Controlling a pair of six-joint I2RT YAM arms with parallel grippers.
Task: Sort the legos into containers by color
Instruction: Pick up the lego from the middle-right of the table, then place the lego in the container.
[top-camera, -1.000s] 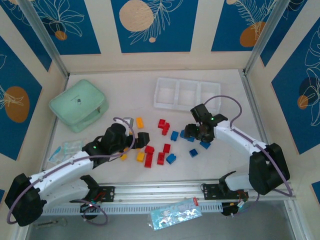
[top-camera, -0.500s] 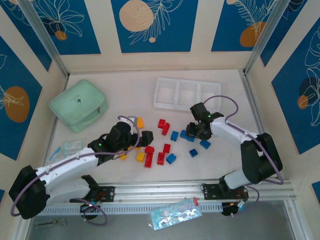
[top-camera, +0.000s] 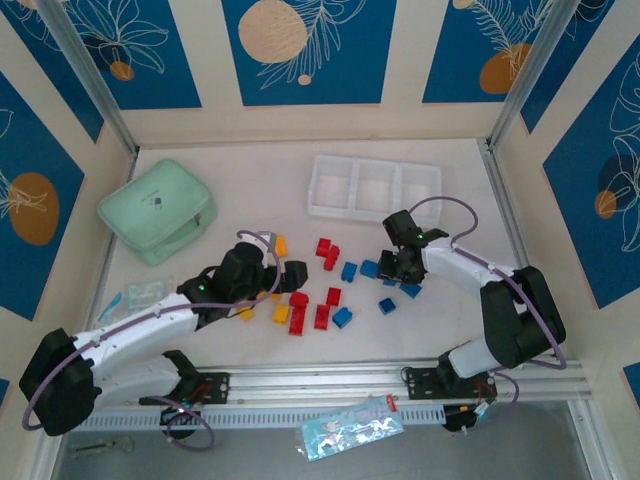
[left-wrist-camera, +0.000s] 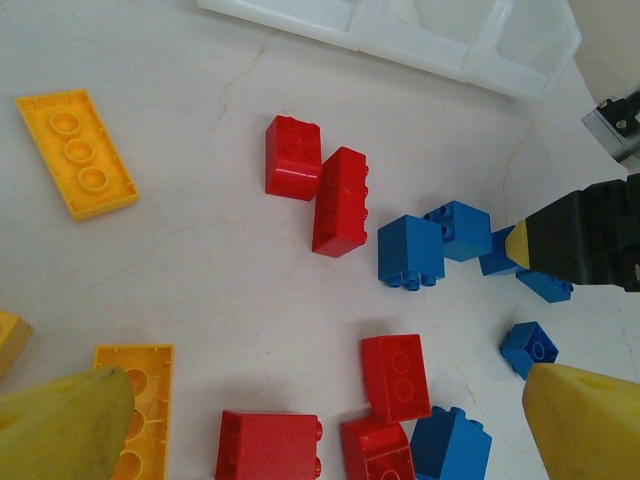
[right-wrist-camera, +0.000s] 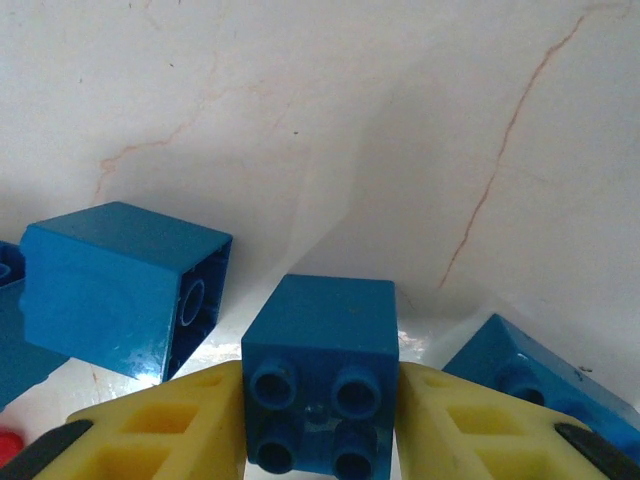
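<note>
Seemingly, blue brick (right-wrist-camera: 320, 350) between right jaws.

- No legible text, number or brand anywhere.
- Small dark mark on the mint green rounded zip case (top-camera: 157, 203): too small to read.
- Pale blue print on the clear plastic bag (top-camera: 352, 428): blurred, illegible.
- Studs of the small blue plastic lego brick (right-wrist-camera: 320, 330): no lettering to make out.

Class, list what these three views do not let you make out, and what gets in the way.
- Right wrist view: the blue brick between the hand's pads is cut by the bottom edge; lifted or resting, unclear.
- Top view: the right hand covers that brick.
- Left wrist view: the tray is cut by the top edge; a left finger hides part of a yellow plate.
</note>
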